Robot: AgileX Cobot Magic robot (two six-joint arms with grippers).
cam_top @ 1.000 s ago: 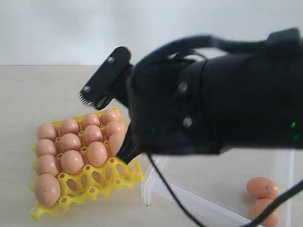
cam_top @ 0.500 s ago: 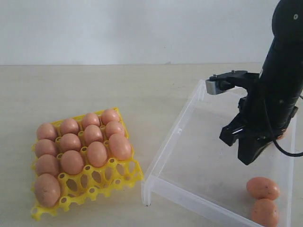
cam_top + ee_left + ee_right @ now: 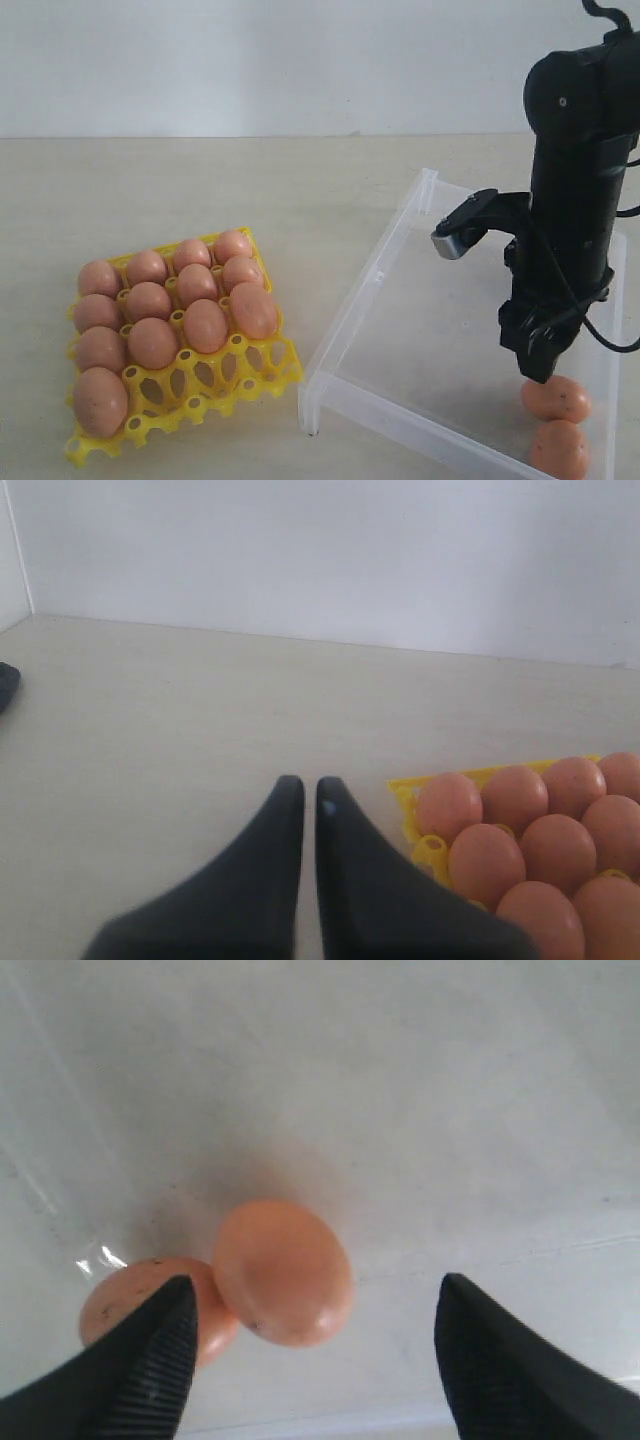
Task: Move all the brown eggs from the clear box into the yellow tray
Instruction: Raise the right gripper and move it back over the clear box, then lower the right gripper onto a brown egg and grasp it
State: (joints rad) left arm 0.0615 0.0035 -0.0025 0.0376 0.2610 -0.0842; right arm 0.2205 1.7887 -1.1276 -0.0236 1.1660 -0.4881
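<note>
**Exterior view:** The right claw (image 3: 541, 368) is pictured at the lower right of the frame, hung point-down inside the box (image 3: 372, 290), just above the upper of two eggs (image 3: 556, 398). The pair lies touching by the box's right wall, one below the other. The claw's spread cannot be told from this angle. The tray (image 3: 215, 386) is set on the tabletop (image 3: 200, 190) at the lower left, well apart, with most cups filled and the front cups bare.

**Left wrist view:** The left claw (image 3: 302, 802) is shown pressed together and holding nothing over bare tabletop, with the tray's filled corner at the lower right of the frame. The box is not seen here, so the right arm is judged the nearer to the loose pair.

**Right wrist view:** The right claw is seen spread wide and empty. The central egg (image 3: 283, 1272) lies between the fingers (image 3: 150, 1360), nearer the one at lower left. Its long axis is slanted from upper left to lower right, oblique to the gap. The second egg (image 3: 130, 1300) touches it and is partly hidden behind that same finger. A shift toward the frame's left is judged necessary before closing.
</note>
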